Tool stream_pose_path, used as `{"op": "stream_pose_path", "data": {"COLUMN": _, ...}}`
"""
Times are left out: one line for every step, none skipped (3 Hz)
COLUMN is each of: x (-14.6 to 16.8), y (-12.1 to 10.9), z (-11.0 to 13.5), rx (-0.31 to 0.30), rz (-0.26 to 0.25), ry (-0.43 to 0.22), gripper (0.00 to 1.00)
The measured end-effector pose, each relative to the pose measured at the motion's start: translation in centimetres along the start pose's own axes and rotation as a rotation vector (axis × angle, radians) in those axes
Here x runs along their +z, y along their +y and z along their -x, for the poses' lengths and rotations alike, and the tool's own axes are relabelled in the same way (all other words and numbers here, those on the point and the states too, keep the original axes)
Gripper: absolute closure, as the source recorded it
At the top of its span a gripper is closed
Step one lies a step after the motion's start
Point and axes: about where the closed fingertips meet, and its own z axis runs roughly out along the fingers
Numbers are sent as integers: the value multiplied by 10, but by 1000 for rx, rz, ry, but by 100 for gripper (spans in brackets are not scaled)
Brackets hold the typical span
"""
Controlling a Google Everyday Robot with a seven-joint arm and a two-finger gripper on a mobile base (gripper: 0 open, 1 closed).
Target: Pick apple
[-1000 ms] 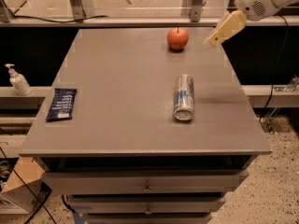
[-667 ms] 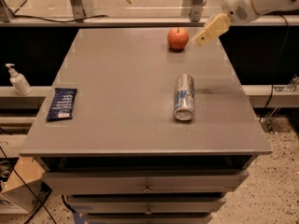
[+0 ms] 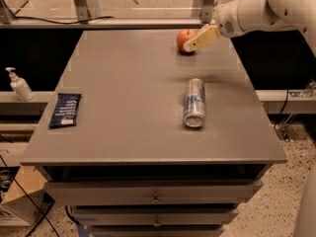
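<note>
The apple (image 3: 181, 37) is small, round and red. It sits near the far edge of the grey table (image 3: 123, 83), right of centre. My gripper (image 3: 190, 45) comes in from the upper right on a white arm (image 3: 261, 11). Its cream tip lies over the apple's right side in this view. I cannot tell whether it touches the apple. The apple's right part is hidden behind the gripper.
A silver and blue can (image 3: 194, 102) lies on its side in the middle right of the table. A dark blue packet (image 3: 64, 109) lies at the left edge. A pump bottle (image 3: 19, 85) stands on a ledge to the left. Drawers (image 3: 155, 194) are below the front edge.
My arm and gripper have moved left and a little down, from clear of the apple's right to overlapping its right side. The apple, can and packet have not moved.
</note>
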Motion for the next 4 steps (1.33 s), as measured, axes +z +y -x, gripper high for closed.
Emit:
{"op": "stream_pose_path", "data": {"x": 33, "y": -13, "z": -12, "rx": 81, "rz": -17, "ry": -24, "gripper": 0}}
{"op": "stream_pose_path", "data": {"x": 62, "y": -17, "z": -21, "rx": 139, "rz": -2, "ry": -34, "gripper": 0}}
{"op": "stream_pose_path", "data": {"x": 86, "y": -13, "z": -26, "rx": 177, "rz": 29, "ry": -35, "gripper": 0}}
{"op": "stream_pose_path", "data": {"x": 103, "y": -7, "z": -32, "rx": 209, "rz": 61, "ry": -26, "gripper": 17}}
